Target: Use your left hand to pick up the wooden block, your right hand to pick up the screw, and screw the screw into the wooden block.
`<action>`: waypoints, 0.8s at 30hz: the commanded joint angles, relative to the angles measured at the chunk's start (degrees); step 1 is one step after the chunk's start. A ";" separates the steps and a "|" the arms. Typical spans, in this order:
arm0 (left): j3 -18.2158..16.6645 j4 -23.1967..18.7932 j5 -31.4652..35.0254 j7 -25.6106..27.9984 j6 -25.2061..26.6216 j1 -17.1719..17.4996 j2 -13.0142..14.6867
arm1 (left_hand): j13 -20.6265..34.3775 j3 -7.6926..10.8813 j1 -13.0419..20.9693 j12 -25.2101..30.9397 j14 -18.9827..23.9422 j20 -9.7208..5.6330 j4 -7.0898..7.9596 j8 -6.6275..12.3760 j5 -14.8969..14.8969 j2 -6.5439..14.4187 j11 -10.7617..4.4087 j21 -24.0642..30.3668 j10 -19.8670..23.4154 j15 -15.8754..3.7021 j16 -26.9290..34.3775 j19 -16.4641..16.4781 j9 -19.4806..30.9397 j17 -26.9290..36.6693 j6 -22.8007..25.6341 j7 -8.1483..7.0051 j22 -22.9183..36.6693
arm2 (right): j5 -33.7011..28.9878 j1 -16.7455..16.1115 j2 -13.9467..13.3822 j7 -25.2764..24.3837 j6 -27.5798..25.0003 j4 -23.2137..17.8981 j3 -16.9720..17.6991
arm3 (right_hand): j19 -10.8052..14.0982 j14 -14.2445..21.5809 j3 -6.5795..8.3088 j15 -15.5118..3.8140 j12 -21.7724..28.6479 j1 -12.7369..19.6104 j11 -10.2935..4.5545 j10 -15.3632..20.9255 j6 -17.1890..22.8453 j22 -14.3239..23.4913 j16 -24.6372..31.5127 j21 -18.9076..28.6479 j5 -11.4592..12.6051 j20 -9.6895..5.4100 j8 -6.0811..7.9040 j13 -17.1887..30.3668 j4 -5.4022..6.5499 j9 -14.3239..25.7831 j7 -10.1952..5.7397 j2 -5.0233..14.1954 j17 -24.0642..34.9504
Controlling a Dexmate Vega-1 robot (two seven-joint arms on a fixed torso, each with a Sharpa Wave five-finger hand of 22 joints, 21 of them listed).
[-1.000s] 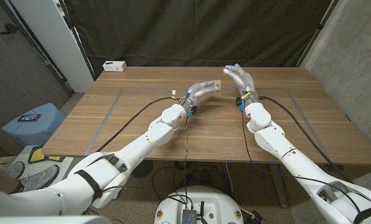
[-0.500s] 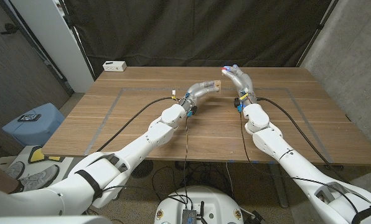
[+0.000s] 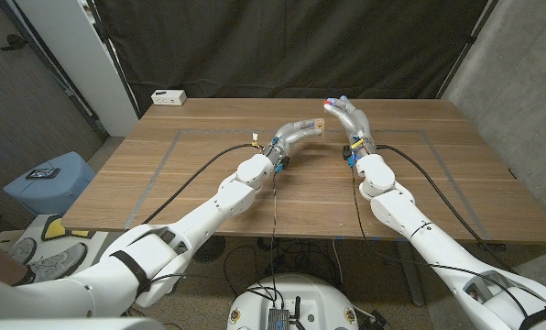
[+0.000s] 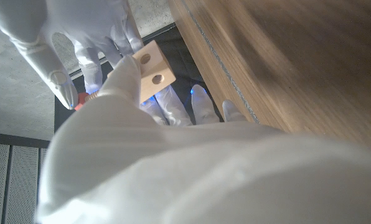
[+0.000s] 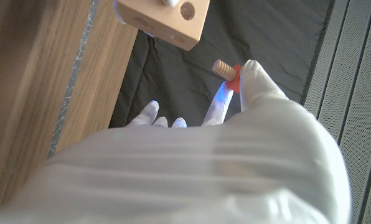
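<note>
My left hand (image 3: 300,128) holds the pale wooden block (image 3: 320,124) lifted above the far middle of the table; the left wrist view shows the wooden block (image 4: 150,70) with two round holes in its face. Just to the block's right, my right hand (image 3: 349,117) pinches the screw (image 3: 327,102), which has a red head and a tan threaded shank. In the right wrist view the screw (image 5: 226,69) points toward the block (image 5: 167,18), with a small gap between them. My right hand (image 4: 86,37) also appears in the left wrist view, beside the block.
A small white box (image 3: 168,96) lies at the table's far left corner. Grey tape lines (image 3: 154,170) mark a rectangle on the wooden table (image 3: 200,197). Cables run along both arms. A blue stool (image 3: 49,179) stands on the floor at left.
My right hand with the screw has drifted slightly left, closer to the block. The left hand and block have stayed in place.
</note>
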 commanded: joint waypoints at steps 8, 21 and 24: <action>0.51 -1.01 0.99 0.74 1.07 0.06 0.39 | 2.16 0.01 -0.75 0.08 0.28 0.39 0.10 0.27 0.23 1.36 -0.11 0.48 0.53 -4.76 0.16 0.18 0.10 -0.03 0.90 0.55 0.27 | -0.54 -0.17 -0.46 0.46 -0.37 -0.08 -0.35 | 0.04 -0.11 -0.11 -0.18 -0.06 0.55 -0.28 0.14 -0.22 0.18 -0.12 0.25 0.27 -0.23 0.07 0.31 -0.24 0.03 -0.01 0.22 0.14; 0.66 -0.66 0.97 0.28 1.01 -0.26 0.20 | 2.23 -0.07 -0.74 -0.01 0.32 0.33 0.07 0.27 0.25 1.32 -0.11 0.49 0.59 -4.78 0.15 0.21 0.10 -0.03 0.92 0.52 0.27 | -0.92 -0.36 -0.97 0.53 -1.14 -0.62 -0.56 | -0.14 -0.13 -0.15 -0.15 -0.10 0.64 -0.26 0.03 -0.26 0.18 -0.14 0.20 0.30 -0.17 0.05 0.32 -0.17 -0.21 -0.03 0.36 0.16; 0.65 -0.55 0.92 0.24 1.06 -0.33 0.14 | 2.25 -0.09 -0.75 -0.03 0.32 0.38 0.09 0.22 0.25 1.34 -0.11 0.48 0.60 -4.75 0.15 0.19 0.10 -0.02 0.81 0.52 0.27 | -0.87 -0.40 -1.00 0.53 -1.29 -0.72 -0.55 | -0.14 -0.12 -0.19 -0.13 -0.11 0.62 -0.27 -0.01 -0.25 0.18 -0.14 0.20 0.30 -0.21 0.08 0.32 -0.14 -0.22 -0.01 0.37 0.16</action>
